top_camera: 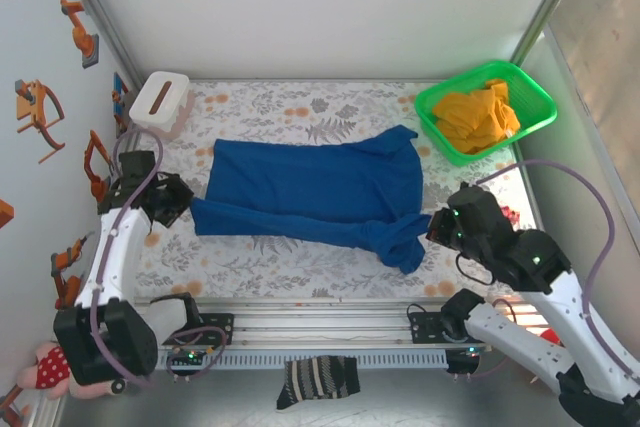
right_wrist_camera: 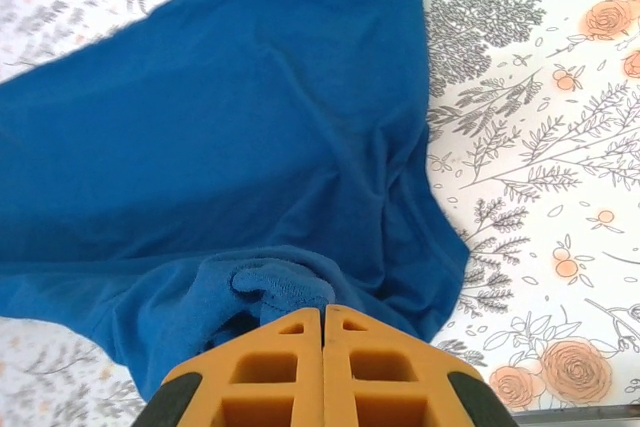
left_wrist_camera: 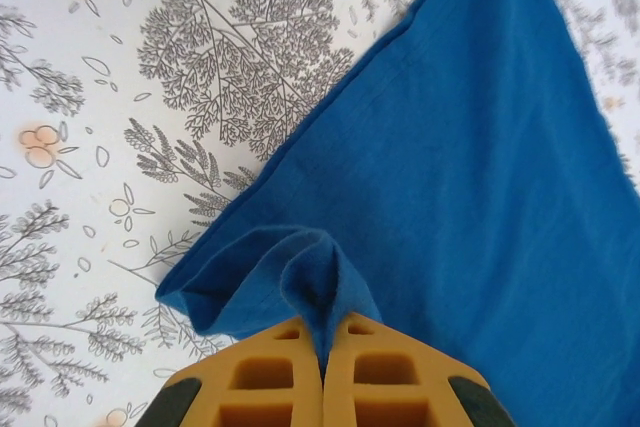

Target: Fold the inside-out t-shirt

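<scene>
The inside-out t-shirt (top_camera: 310, 187) lies spread on the floral table cover (top_camera: 300, 107). Its long axis runs left to right, roughly parallel to the rail that carries the arm bases, and it sits between the two grippers.

Left gripper (left_wrist_camera: 322, 347): jaws pressed together on a pinched fold of blue cloth at the shirt's near-left corner (the cloth rises into the seam between the fingers). From this gripper the garment spreads away to the right and toward the far side.

Right gripper (right_wrist_camera: 322, 319): likewise clamped, on a thicker bunched lump of cloth at the near-right end. From here the shirt spreads leftward and away.

Judgement: each arm holds the end nearest to it, so the near long edge is strung between them. The coming move — I take it to be letting go of that edge on the near side — turns on both grips opening together. The right end is bunched and hangs nearer the rail than the left, so the edge is not straight. I cannot tell which end is collar or hem.
</scene>
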Tool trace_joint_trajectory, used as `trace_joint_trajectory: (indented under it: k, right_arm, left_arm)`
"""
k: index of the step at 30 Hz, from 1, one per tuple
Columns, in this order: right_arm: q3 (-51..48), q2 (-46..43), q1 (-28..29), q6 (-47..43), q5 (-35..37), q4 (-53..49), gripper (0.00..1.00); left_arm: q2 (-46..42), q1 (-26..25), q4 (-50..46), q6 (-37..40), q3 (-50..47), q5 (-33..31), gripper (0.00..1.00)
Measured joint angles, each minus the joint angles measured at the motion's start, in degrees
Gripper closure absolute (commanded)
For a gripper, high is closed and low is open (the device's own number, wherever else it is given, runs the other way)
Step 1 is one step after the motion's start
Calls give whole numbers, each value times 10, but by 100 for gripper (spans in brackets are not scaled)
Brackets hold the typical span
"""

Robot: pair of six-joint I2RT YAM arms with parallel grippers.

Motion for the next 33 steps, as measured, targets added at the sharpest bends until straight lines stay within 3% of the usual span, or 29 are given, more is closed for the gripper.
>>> trace_joint_trajectory:
  k: [4, 12, 13, 15, 17, 20, 24, 29, 33]
  right_arm:
    - [-20, 66, -33, -26, -3, 46, 100]
    - [-33, 274, -200, -96, -83, 208, 100]
    - [-28, 306, -213, -104, -90, 219, 99]
    - [-4, 374, -236, -121, -101, 239, 75]
    - [22, 423, -246, -141, -110, 256, 72]
    - [40, 432, -245, -155, -131, 275, 72]
    - [37, 388, -222, -163, -159, 280, 71]
    - [7, 362, -137, -165, -166, 281, 60]
    - [-14, 393, -72, -163, -145, 277, 58]
  left_arm:
    - [96, -2, 24, 11, 23, 17, 100]
    - [290, -39, 63, 40, 139, 27, 97]
    - [306, -43, 65, 43, 151, 27, 89]
    - [335, -50, 66, 48, 175, 25, 65]
    - [355, -52, 65, 53, 194, 19, 50]
    - [359, -49, 62, 64, 212, 9, 39]
    - [319, -44, 56, 70, 204, -1, 37]
    - [216, -45, 55, 66, 139, 12, 36]
    - [162, -59, 56, 47, 65, 27, 35]
